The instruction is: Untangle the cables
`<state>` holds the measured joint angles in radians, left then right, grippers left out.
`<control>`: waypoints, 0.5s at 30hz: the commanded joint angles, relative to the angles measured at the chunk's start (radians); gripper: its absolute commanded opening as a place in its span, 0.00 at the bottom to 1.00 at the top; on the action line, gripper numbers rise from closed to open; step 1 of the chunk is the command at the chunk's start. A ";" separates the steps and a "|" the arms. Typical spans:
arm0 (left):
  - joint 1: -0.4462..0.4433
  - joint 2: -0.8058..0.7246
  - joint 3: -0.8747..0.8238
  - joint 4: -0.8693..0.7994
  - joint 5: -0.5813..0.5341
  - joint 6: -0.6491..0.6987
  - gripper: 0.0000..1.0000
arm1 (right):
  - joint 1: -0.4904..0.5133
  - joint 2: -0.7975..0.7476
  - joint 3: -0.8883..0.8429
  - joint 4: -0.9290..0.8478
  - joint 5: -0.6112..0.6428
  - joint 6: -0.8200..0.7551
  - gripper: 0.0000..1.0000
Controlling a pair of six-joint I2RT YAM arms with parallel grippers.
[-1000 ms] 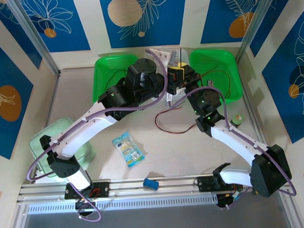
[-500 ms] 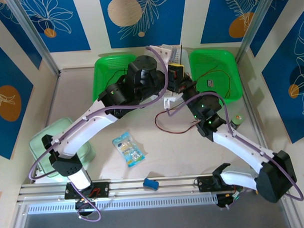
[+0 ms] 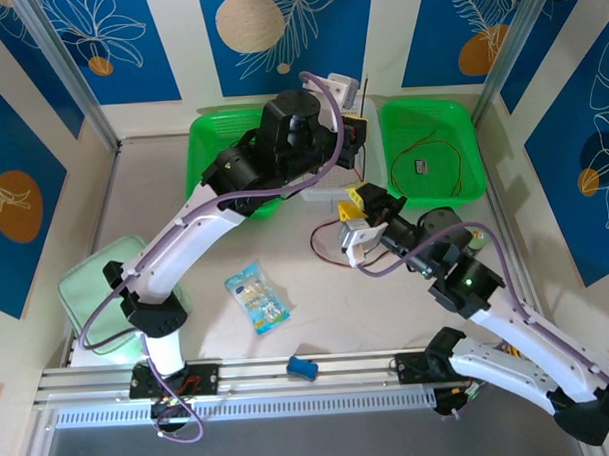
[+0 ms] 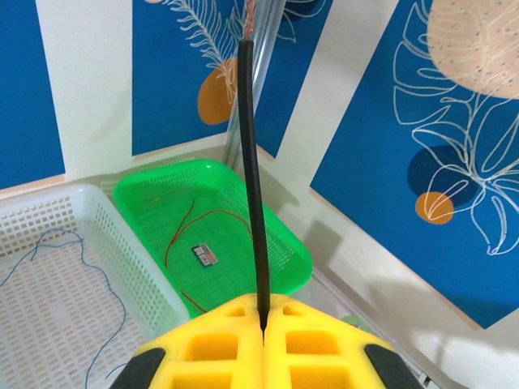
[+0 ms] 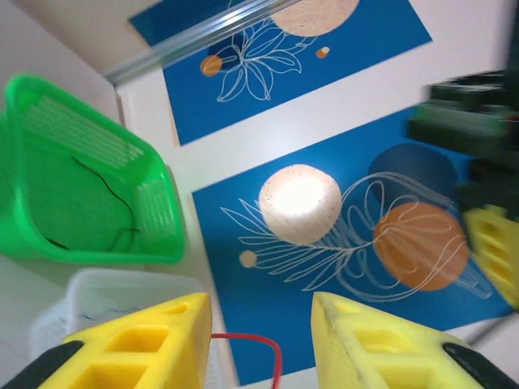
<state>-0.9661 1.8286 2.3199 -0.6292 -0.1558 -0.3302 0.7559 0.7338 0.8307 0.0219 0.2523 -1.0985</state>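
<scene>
My left gripper (image 4: 263, 324) is shut on a black cable (image 4: 251, 178) that rises stiffly from its yellow jaws, bare copper at the tip. From above, this gripper (image 3: 355, 132) hangs over the back of the table with the black cable (image 3: 363, 98) pointing up. My right gripper (image 5: 261, 324) is open; a red cable (image 5: 263, 347) loops between its fingers and touches the left one. In the top view the right gripper (image 3: 354, 218) hovers above a red cable (image 3: 325, 255) lying on the table. A thin blue cable (image 4: 89, 271) lies in the white basket (image 4: 49, 211).
The right green basket (image 3: 461, 117) holds a red cable (image 3: 437, 148) and a small label. The left green basket (image 3: 206, 141) holds a black cable (image 5: 122, 203). A snack packet (image 3: 257, 298), a blue block (image 3: 302, 366) and a pale green container (image 3: 96, 285) lie nearer the front.
The right arm has drawn back toward the table's middle, and its jaws shut briefly and now stand apart. The left gripper has moved only slightly toward the back wall with the black cable.
</scene>
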 commanded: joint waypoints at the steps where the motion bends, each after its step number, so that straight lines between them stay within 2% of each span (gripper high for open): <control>1: 0.015 0.003 0.037 -0.010 0.040 0.019 0.00 | -0.034 -0.047 0.071 -0.125 -0.050 0.262 0.38; 6: 0.028 0.003 0.041 -0.037 0.054 0.019 0.00 | -0.221 -0.052 0.151 -0.224 -0.140 0.572 0.39; 9: 0.032 -0.002 0.039 -0.049 0.078 0.027 0.00 | -0.378 -0.035 0.187 -0.254 -0.236 0.772 0.46; 15: 0.056 -0.009 0.036 -0.064 0.187 0.050 0.00 | -0.626 0.136 0.388 -0.461 -0.386 1.223 0.51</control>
<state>-0.9306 1.8359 2.3219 -0.6762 -0.0460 -0.3115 0.1955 0.8001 1.1336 -0.3058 -0.0277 -0.1852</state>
